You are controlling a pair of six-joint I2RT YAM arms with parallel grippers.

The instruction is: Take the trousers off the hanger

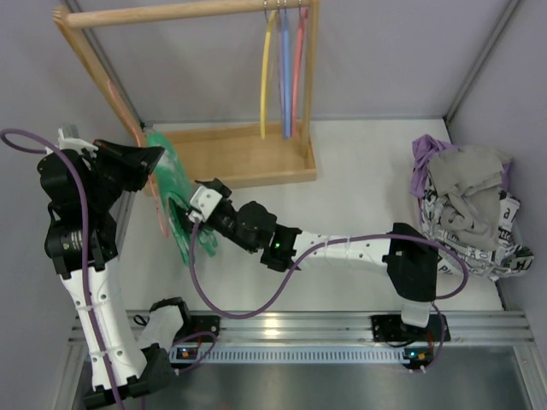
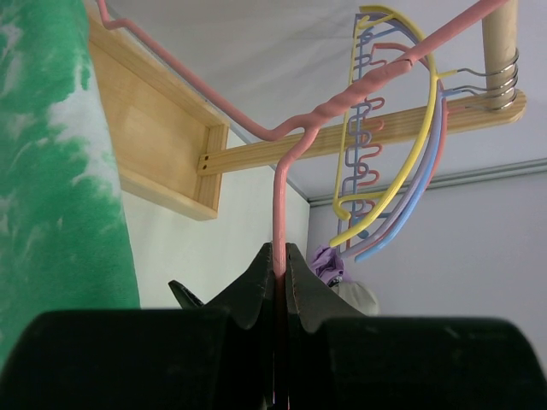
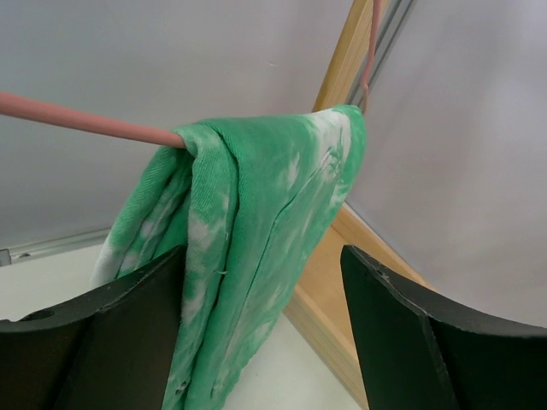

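The left end effector [image 2: 280,260] pinches the thin pale pink wire hanger [image 2: 278,196]; the speckled bright green cloth trousers [image 3: 265,171] drape over it, hanging lengthwise downward between the spread right end effector [image 3: 261,265]

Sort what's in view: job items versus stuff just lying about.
Job: trousers, draped over hanger; left tool shut on hanger; right tool open around trousers.
Lying about: yellow, blue and red hangers on wooden rack; clothes pile.

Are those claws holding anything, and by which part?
The left gripper pinches the thin pink wire hanger just below its twisted neck; the open right gripper holds nothing.
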